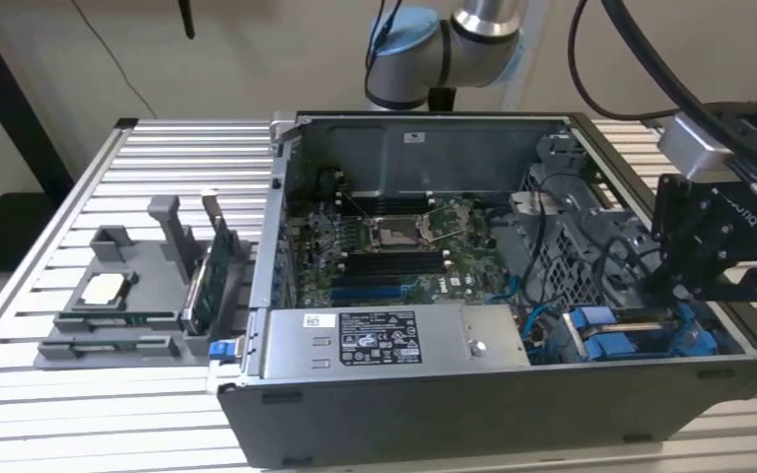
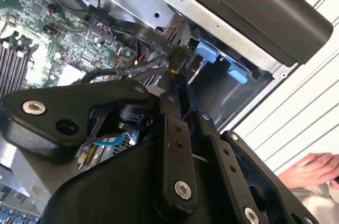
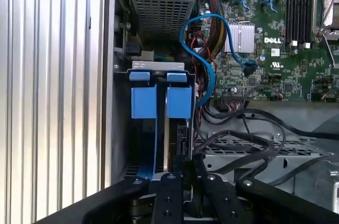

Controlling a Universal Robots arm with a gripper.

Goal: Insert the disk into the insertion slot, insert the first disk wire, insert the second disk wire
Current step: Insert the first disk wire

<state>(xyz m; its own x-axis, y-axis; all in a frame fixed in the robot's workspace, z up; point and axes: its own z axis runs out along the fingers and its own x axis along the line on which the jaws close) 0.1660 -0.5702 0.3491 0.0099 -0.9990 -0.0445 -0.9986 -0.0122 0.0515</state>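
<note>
— Slatted metal table [image 1: 155, 148] under an open computer case [image 1: 484, 414]: what is gripped?
— 1 dark plug of a disk wire [image 2: 177, 59] appears to be pinched by the closed gripper [image 2: 177, 83], close by the disk [image 1: 629, 330], which is seen seated in the insertion slot [image 3: 123, 128] at the case's front corner on the exterior view's right.
— How is the step best done?
— The plug is best kept square to the disk's socket and pressed straight, it is judged; loose black cables [image 3: 249, 144] are to be kept clear and nothing forced.
— And what is counted?
— 1 disk, 1 gripper, 2 blue tabs [image 3: 179, 102], 1 blue cable [image 3: 212, 16], 1 power-supply box [image 1: 378, 340] and 1 person's hand [image 2: 312, 171] are counted.
</note>
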